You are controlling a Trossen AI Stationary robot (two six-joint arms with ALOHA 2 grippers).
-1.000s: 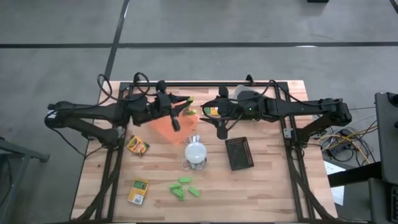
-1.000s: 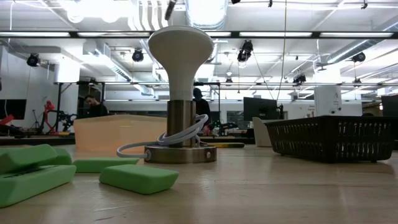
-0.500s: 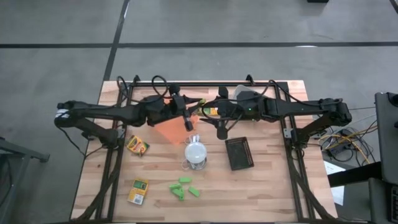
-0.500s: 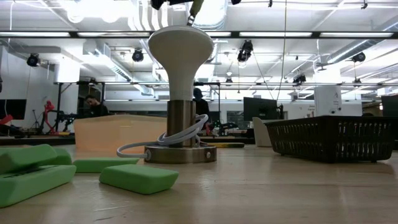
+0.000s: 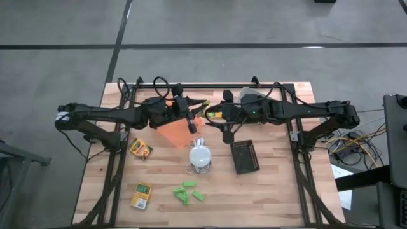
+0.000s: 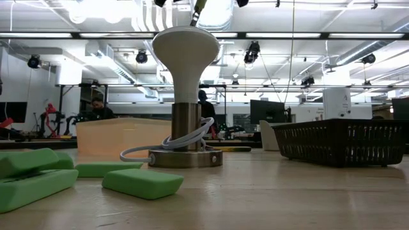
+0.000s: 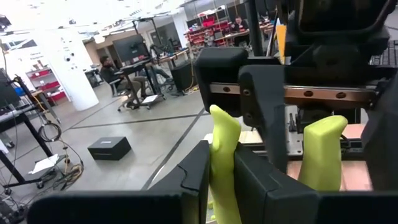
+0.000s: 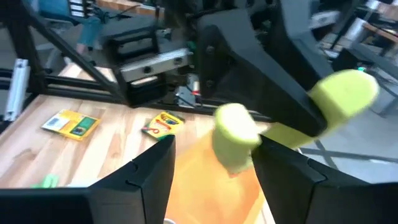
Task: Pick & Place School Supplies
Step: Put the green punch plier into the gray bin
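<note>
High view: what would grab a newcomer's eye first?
Both arms meet over the orange tray at the table's far middle: the left end effector is shut on yellow-green scissors, and the right end effector stands open around one handle. Nearer, a white domed lamp stands beside a black basket.

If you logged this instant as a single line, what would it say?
left gripper: shut on yellow-green handled tool, above orange tray | right gripper: open, fingers around one handle | handover under way

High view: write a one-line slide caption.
Left end effector passes yellow-green-handled scissors toward the right end effector above the orange tray.
</note>
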